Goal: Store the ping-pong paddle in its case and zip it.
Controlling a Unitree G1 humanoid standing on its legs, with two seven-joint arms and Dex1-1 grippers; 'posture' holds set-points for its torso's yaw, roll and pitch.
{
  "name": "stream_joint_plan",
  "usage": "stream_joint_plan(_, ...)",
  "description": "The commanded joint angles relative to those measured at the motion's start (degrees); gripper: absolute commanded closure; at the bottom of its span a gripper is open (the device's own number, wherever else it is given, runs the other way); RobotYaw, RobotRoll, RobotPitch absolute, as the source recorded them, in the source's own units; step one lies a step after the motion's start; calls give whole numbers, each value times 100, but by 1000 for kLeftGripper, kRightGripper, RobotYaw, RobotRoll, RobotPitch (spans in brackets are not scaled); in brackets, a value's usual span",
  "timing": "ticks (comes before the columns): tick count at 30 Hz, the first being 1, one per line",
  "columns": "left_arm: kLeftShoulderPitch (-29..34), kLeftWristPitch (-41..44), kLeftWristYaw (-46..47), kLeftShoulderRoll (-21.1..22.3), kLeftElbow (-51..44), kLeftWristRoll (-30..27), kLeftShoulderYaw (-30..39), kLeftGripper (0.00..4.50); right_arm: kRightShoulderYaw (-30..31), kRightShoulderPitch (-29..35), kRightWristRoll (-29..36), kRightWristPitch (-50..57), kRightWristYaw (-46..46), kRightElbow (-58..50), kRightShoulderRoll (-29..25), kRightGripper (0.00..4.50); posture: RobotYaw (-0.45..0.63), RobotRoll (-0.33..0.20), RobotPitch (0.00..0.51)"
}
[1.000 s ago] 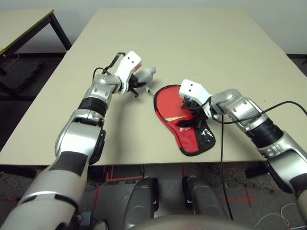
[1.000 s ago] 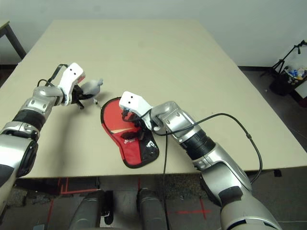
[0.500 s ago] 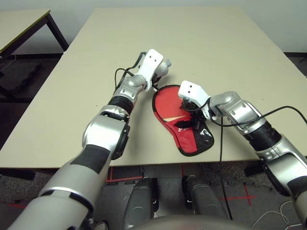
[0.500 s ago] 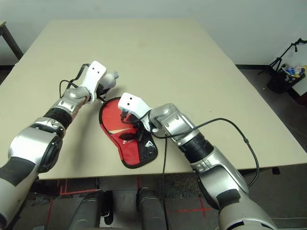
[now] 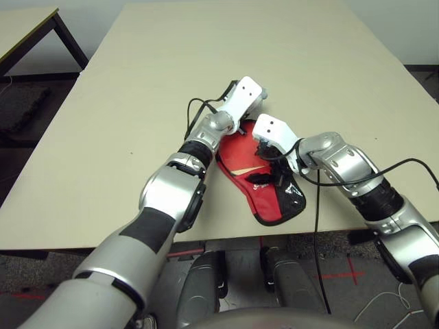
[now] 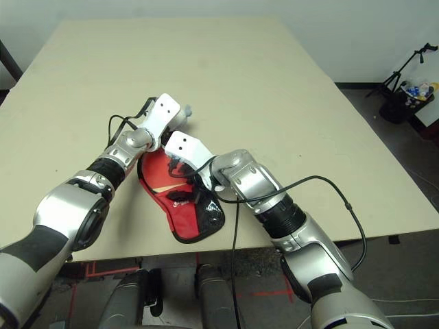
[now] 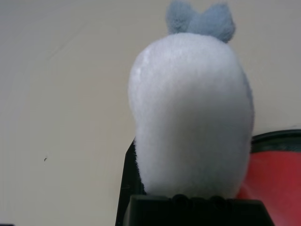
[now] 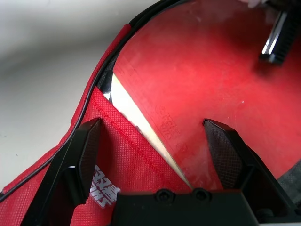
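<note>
On the pale bench (image 5: 123, 205): paddle (image 8: 188, 94) in red case (image 8: 127, 146), right pincer (image 8: 153, 155) wide open over both; left pincer (image 7: 197, 207) shut on white plush pom-pom (image 7: 193, 113). Beyond, a tripod (image 6: 405, 68).

The beige table (image 5: 164, 55) fills the middle; beyond its far left corner stands another table (image 5: 24, 31). Off to the right, a black tripod (image 6: 411, 65) stands near a bin (image 6: 398, 107).

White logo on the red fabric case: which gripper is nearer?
Right: its open fingers rest around the logo. The left one is farther, by the case's far rounded end.
</note>
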Motion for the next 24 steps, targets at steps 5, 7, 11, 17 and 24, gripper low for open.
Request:
stream_joint_plan(5,-186,-319,-296,-414,6,-20,59,3929,118,231,99,277,-118,35,59,0,-242,0,197)
stream_joint_plan(7,-177,-375,-413,-445,-4,-23,65,3929,103,230,105,276,-142,46,67,0,-240,0,196)
stream_joint_plan(11,-64,-305,-857,-470,6,-54,96,3930,75,198,106,230,-177,118,125,0,-225,0,189)
stream_joint_plan(17,-21,-374,-1292,-299,-38,0,54,2936,-4,92,71,59,-183,339,180,0,-189,0,173)
stream_joint_plan(24,-168,-511,-1671,-13,-156,-175,208,582,-120,-8,48,-124,-171,587,192,0,-156,0,154)
